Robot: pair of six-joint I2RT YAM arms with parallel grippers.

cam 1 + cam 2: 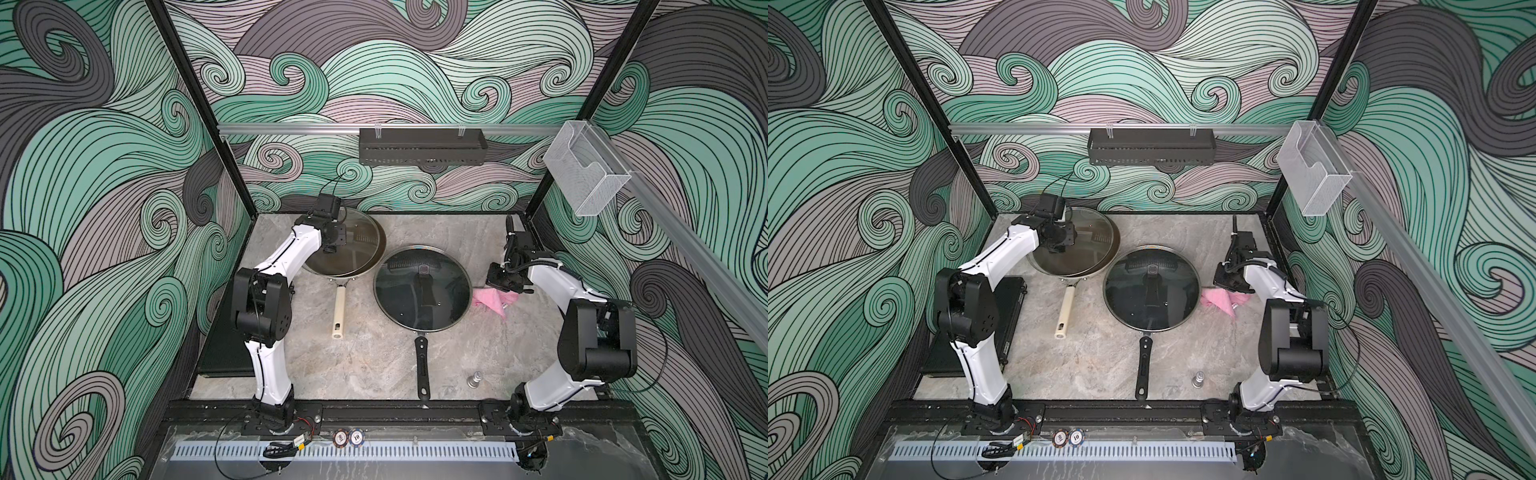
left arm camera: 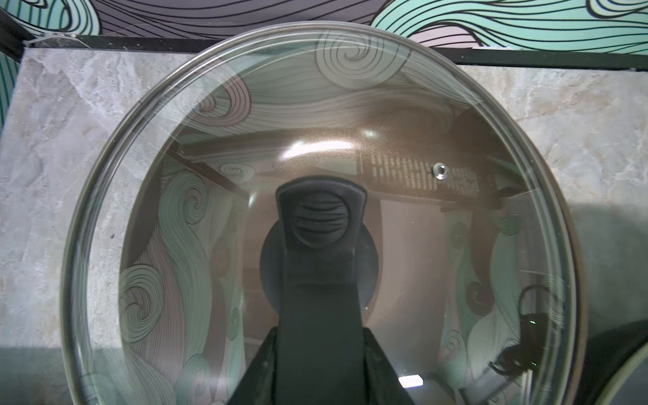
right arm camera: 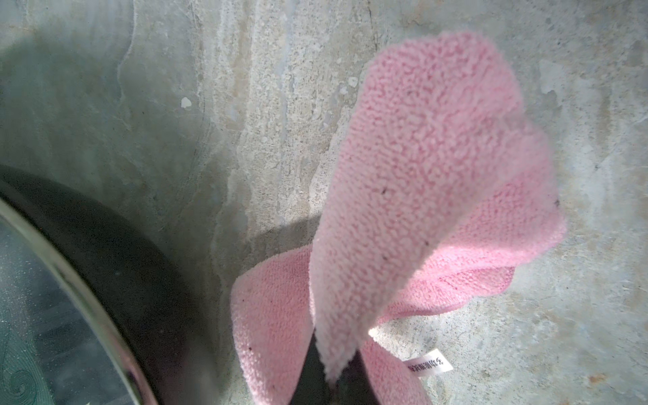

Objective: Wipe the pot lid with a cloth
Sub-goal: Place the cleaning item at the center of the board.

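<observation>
On the gray stone table (image 1: 374, 365): two frying pans, each under a round glass lid.

Far left, a brown pan (image 1: 380, 252) with a cream handle (image 1: 339, 307) pointing near. Over it, the pot lid (image 1: 361, 249), clear glass with a metal edge, seen up close from the left wrist (image 2: 175, 175). Sitting a bit off the middle, with some pan edge peeking out on the right and near sides. Hard to tell if lifted clear or resting on the pan. Clenched on the lid's black handle (image 2: 321, 224): the left claw (image 2: 317, 336), one finger on each side, grasping it.

In the middle, a black pan (image 3: 115, 252) with a long black handle (image 1: 422, 365) pointing near. Covered by a second glass lid (image 1: 399, 299), lying flat. Very close to the brown pan; cannot tell if touching.

Just right of the black pan, the pink cloth (image 1: 494, 302): fuzzy, with a small white tag (image 3: 429, 364). Partly lying on the table, partly raised in a fold. Pinched tight on that fold: the right claw (image 3: 333, 380), grasping the cloth.

Near right on the table, a small silver knob (image 1: 475, 379), standing alone. Under the left arm, a flat black tray (image 1: 224, 357). On the far wall, a black shelf (image 1: 422, 145). High on the right, a clear plastic box (image 1: 586, 170). On the near rail, two round chips (image 1: 348, 437).
</observation>
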